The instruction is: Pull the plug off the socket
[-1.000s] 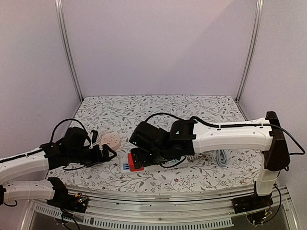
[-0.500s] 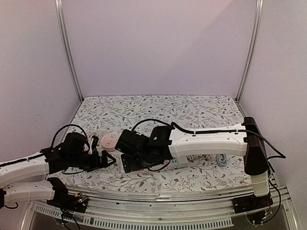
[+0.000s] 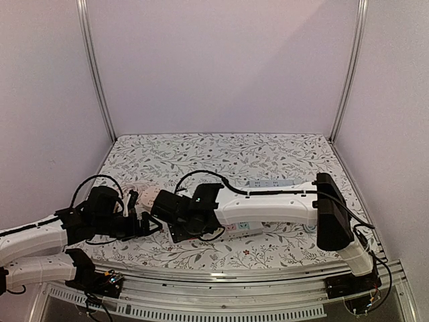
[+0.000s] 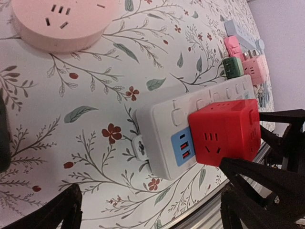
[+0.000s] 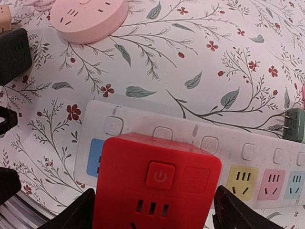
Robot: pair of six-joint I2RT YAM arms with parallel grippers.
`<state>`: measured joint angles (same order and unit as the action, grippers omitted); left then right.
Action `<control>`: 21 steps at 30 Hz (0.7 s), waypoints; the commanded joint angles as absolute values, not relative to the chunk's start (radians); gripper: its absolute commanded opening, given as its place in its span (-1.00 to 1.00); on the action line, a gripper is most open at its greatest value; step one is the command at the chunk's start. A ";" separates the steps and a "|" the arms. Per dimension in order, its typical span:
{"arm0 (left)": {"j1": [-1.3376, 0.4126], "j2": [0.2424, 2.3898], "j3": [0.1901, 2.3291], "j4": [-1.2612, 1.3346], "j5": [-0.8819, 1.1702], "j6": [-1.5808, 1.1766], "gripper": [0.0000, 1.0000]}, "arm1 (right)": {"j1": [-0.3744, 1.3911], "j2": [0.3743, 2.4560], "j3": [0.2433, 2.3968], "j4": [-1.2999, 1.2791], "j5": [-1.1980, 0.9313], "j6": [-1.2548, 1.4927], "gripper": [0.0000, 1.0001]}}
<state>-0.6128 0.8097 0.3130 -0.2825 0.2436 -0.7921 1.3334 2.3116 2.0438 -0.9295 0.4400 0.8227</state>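
Power strip (image 5: pixel 190 138) lies close to the tabletop (image 3: pixel 221 151) front edge, little room on the near side. Red plug (image 5: pixel 157 183) sits on the strip's left end. Right fingers (image 5: pixel 236 210) stand spread on either side of the plug, just beside its sides; cannot tell if they press it. Left fingers (image 4: pixel 52 214) are released and wide, holding nothing, left of the strip. Round pink socket (image 4: pixel 62 21) lies just beyond. Far tabletop runs bare to the walls.
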 commanded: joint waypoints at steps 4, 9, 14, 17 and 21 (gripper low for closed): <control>-0.596 0.800 0.305 -0.270 0.263 -0.773 0.99 | 1.311 2.388 2.093 -0.959 0.440 0.834 0.55; -0.596 0.805 0.305 -0.250 0.291 -0.768 0.99 | 1.293 2.406 2.097 -0.953 0.432 0.819 0.32; -0.597 0.801 0.302 -0.229 0.325 -0.778 0.99 | 1.279 2.338 2.013 -0.869 0.400 0.831 -0.08; -0.597 0.798 0.294 -0.184 0.370 -0.797 0.99 | 1.276 2.252 1.913 -0.741 0.371 0.820 -0.16; -0.597 0.797 0.290 -0.139 0.415 -0.834 0.99 | 1.268 2.123 1.759 -0.551 0.342 0.816 -0.20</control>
